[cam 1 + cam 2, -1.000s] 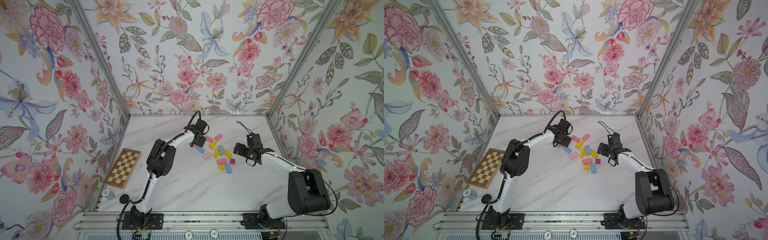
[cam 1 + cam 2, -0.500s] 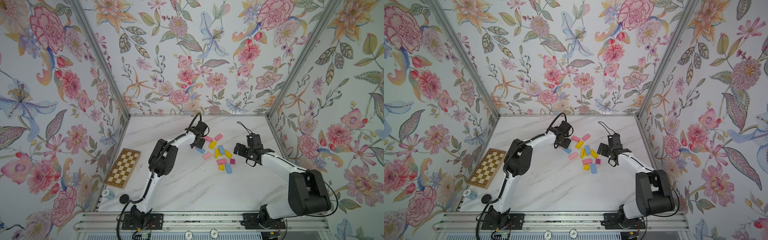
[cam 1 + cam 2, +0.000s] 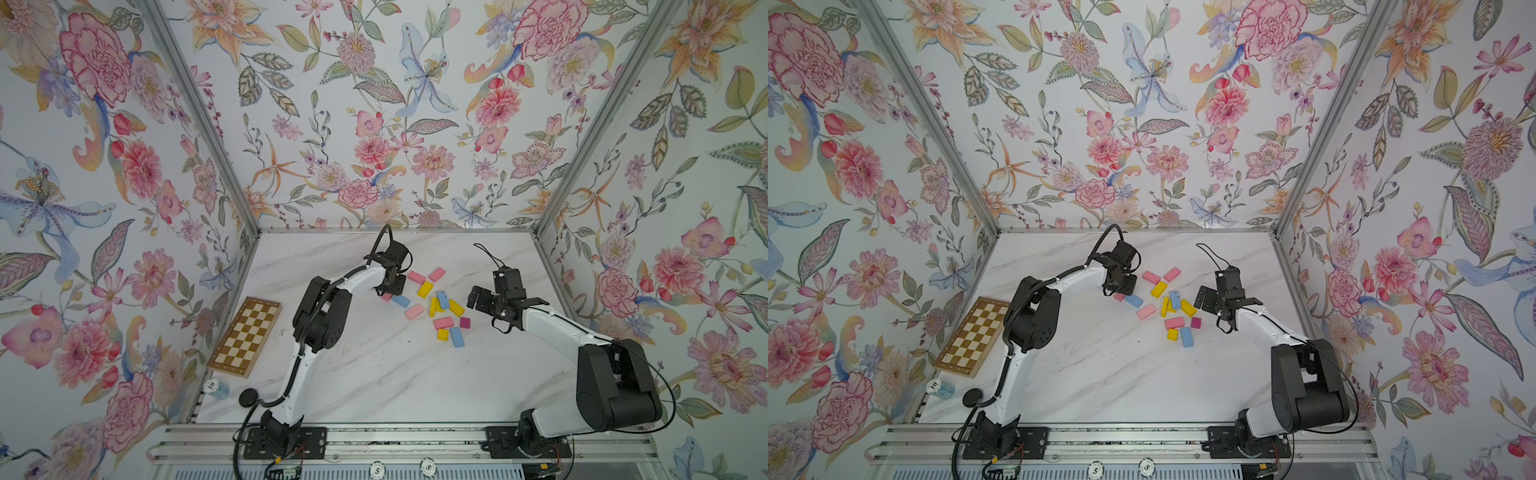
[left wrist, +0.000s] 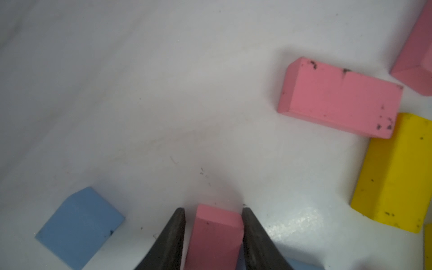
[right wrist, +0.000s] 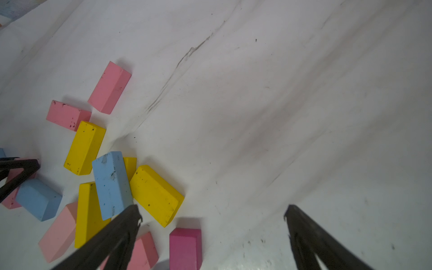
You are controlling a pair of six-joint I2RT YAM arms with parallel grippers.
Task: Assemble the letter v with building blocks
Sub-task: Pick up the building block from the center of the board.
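The building blocks lie scattered mid-table: pink, yellow and light blue oblongs and a magenta block. One light blue block rests tilted on top of yellow ones. At the cluster's left edge, my left gripper points down over a small pink block, which sits on the table. Its jaws have drawn in against the block's two sides. That pink block peeks out under the gripper in both top views. My right gripper hovers wide open to the right of the cluster, holding nothing. The magenta block lies near one of its fingers.
A brown-and-cream checkered board lies by the left wall. A poker chip and a black round disc sit near the front left corner. Floral walls close in the table on three sides.
My left gripper has come down towards the front onto the small pink block and its jaws have narrowed around it. The right arm has not moved.
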